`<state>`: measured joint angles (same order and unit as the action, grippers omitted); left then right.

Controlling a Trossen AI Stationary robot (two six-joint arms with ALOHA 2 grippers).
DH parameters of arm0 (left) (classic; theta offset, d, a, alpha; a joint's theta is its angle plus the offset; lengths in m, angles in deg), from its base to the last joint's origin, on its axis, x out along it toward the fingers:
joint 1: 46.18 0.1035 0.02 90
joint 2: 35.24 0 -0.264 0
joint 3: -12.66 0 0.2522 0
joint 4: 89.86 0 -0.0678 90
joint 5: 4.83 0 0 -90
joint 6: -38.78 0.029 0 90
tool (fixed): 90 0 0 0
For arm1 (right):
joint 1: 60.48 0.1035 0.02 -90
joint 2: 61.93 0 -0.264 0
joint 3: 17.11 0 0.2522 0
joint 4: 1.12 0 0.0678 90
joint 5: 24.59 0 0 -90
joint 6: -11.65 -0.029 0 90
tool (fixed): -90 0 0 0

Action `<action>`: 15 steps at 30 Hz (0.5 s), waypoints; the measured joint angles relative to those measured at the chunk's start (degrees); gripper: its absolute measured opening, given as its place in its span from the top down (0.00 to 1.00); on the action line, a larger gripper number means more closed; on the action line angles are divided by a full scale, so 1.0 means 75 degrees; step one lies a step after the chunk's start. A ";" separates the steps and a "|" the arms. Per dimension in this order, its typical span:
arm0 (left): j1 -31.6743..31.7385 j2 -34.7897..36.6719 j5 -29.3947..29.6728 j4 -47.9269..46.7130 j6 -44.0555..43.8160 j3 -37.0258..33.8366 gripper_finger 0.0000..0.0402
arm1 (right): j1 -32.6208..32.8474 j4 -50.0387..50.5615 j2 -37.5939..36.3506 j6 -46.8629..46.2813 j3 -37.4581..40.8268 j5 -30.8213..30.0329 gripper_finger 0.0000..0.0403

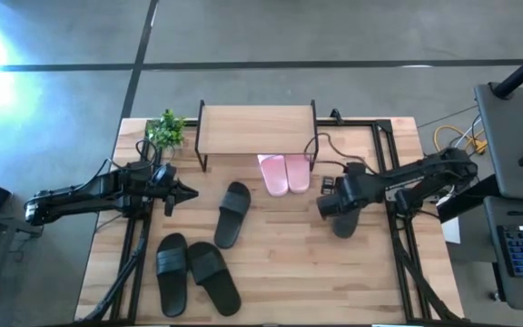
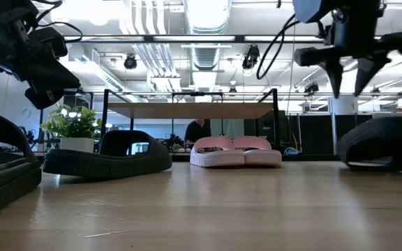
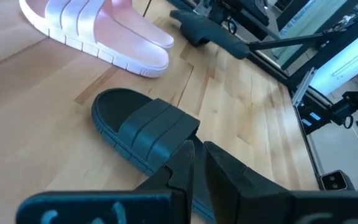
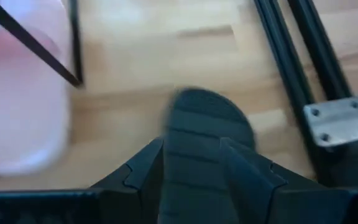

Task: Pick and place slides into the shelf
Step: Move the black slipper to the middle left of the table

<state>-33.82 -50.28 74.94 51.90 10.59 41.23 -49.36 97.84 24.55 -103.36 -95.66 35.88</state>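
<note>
The shelf [image 1: 257, 130] stands at the table's far middle. The pink pair of slides [image 1: 284, 173] lies at its front right, soles on the table. One black slide [image 1: 231, 213] lies mid-table, and two more [image 1: 193, 274] near the front left. A fourth black slide [image 1: 344, 224] rests on the table at the right. My right gripper [image 2: 349, 89] hangs open above that slide [image 2: 382, 143], fingers pointing down and clear of it. My left gripper [image 1: 184, 193] hovers shut at the left, above the table and short of the mid-table slide [image 3: 145, 130].
A small potted plant [image 1: 166, 130] stands left of the shelf. Black frame rails [image 1: 398, 236] run along the table's right and left sides. Bare wood lies between the mid-table slide and the right one. A person [image 2: 197, 131] shows in the room behind the table.
</note>
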 joint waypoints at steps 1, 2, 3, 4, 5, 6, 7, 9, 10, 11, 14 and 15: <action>0.0000 -0.0003 0.0002 0.0000 0.0001 0.0000 0.95 | -0.0001 -0.0017 -0.0001 0.0115 0.0056 0.0154 0.63; 0.0000 0.0000 0.0001 -0.0004 0.0006 0.0000 0.95 | -0.0003 -0.0041 0.0003 0.0169 0.0136 0.0305 0.64; 0.0000 0.0000 0.0002 -0.0001 0.0006 0.0000 0.95 | -0.0007 -0.0046 0.0005 0.0196 0.0221 0.0463 0.64; 0.0000 0.0000 0.0002 -0.0004 0.0006 0.0000 0.95 | -0.0007 -0.0065 0.0015 0.0196 0.0303 0.0646 0.65; 0.0000 0.0000 0.0002 -0.0005 0.0008 0.0000 0.95 | -0.0007 -0.0138 0.0031 0.0194 0.0398 0.0836 0.65; 0.0000 0.0000 0.0002 -0.0003 0.0009 0.0000 0.95 | -0.0007 -0.0260 0.0048 0.0202 0.0496 0.1080 0.65; 0.0000 0.0003 0.0002 -0.0006 0.0009 0.0000 0.95 | -0.0004 -0.0437 0.0061 0.0235 0.0596 0.1278 0.66; 0.0000 -0.0009 0.0002 -0.0001 0.0009 0.0000 0.95 | -0.0001 -0.1088 0.0051 0.0391 0.0860 0.1553 0.67; 0.0000 -0.0019 0.0002 -0.0005 0.0011 0.0000 0.95 | -0.0001 -0.1475 0.0046 0.0523 0.1001 0.1640 0.67; 0.0000 -0.0021 0.0002 -0.0011 0.0009 0.0000 0.95 | -0.0001 -0.1844 0.0051 0.0647 0.1127 0.1712 0.68; 0.0003 -0.0056 0.0004 -0.0009 0.0012 0.0000 0.95 | -0.0012 -0.2361 0.0094 0.0696 0.1417 0.1698 0.70; 0.0000 -0.0059 0.0002 -0.0016 0.0012 0.0000 0.95 | 0.0008 -0.2376 0.0118 0.0591 0.1442 0.1699 0.70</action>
<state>-33.82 -50.72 74.96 51.78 10.68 41.23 -49.30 80.02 25.44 -98.93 -84.85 48.63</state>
